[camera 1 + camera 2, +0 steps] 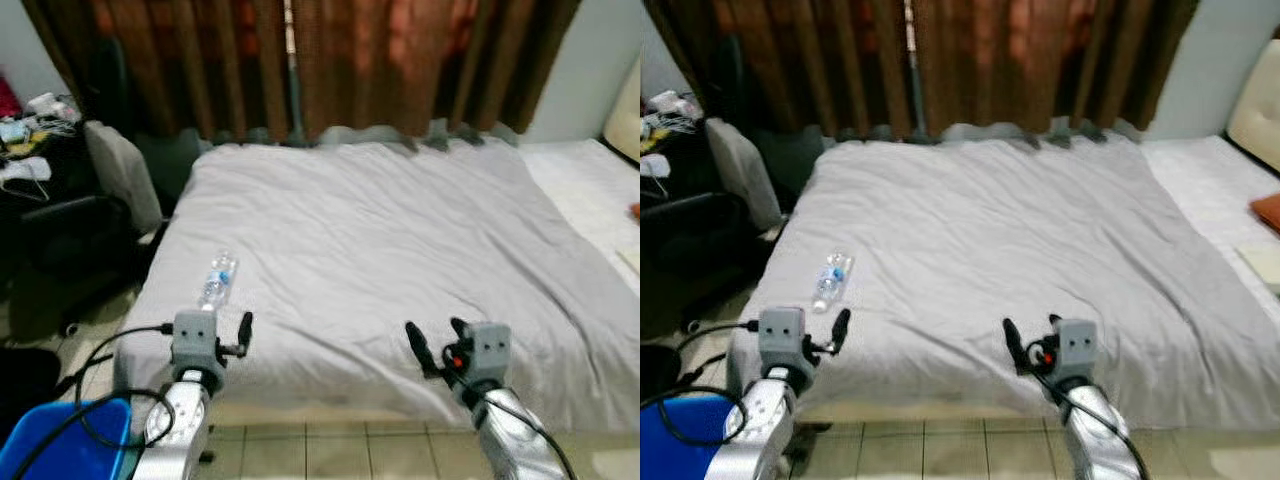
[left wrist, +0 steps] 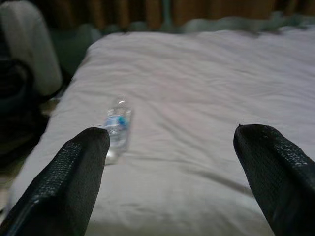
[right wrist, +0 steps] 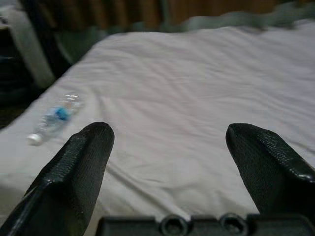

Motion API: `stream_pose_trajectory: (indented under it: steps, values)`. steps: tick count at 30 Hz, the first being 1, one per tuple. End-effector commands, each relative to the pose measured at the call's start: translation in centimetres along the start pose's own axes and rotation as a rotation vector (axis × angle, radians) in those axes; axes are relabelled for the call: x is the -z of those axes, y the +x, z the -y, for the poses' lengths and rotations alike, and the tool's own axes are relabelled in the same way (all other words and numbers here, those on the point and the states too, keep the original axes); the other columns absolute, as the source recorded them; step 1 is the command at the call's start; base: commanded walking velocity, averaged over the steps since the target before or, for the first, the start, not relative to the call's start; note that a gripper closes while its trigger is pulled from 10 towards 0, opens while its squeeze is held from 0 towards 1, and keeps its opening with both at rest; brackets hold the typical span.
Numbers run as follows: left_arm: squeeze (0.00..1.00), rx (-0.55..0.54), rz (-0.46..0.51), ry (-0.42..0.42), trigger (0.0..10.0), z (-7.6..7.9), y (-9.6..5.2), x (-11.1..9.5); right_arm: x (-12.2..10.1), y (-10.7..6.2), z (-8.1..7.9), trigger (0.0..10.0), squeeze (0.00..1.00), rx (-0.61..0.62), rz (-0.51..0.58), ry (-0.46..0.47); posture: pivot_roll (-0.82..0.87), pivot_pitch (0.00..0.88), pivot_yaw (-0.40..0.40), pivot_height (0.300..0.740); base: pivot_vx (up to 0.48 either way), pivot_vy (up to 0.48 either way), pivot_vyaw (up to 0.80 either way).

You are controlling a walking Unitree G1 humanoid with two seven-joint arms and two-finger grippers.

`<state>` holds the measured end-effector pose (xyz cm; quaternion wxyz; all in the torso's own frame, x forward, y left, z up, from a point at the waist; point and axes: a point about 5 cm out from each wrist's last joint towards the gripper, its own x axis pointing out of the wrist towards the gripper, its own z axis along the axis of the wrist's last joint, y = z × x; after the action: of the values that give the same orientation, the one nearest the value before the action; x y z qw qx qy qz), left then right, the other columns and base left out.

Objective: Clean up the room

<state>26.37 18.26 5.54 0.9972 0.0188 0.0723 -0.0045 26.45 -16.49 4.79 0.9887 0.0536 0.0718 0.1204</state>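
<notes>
Both of my pincers are raised over the near edge of the bed (image 1: 400,240), empty and spread wide. Left pincer (image 2: 170,172) has its fingers well apart, and between them I look across the pale grey bedcover toward a clear plastic water bottle (image 1: 216,280) with a blue label. That bottle lies on its side near the bed's left edge, just ahead of my left pincer and untouched. Right pincer (image 3: 167,167) is released too, hovering over bare cover nearer the middle of the bed, well apart from the bottle. Brown curtains (image 1: 330,60) hang behind the bed. Down at my left, beside the tiled floor (image 1: 340,450), sits a blue bin (image 1: 60,445), and a dark chair (image 1: 60,250) stands left of the bed.
</notes>
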Motion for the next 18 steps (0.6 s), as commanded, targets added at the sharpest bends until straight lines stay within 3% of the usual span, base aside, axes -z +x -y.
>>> stream_pose_trajectory:
  steps: [1,18]
  values:
    - [0.00,0.013,0.007,-0.004,10.0,0.53,0.24,-0.29,-0.24,-0.21,1.01,10.0,0.00,0.027,-0.002,-0.016,-0.01,0.000,0.010,0.740,0.454,0.000,0.00]
    - [0.00,0.027,-0.003,0.000,10.0,0.59,0.45,0.07,0.04,-0.25,1.13,10.0,0.00,0.022,-0.012,-0.020,-0.01,0.000,0.009,0.740,0.448,0.000,0.00]
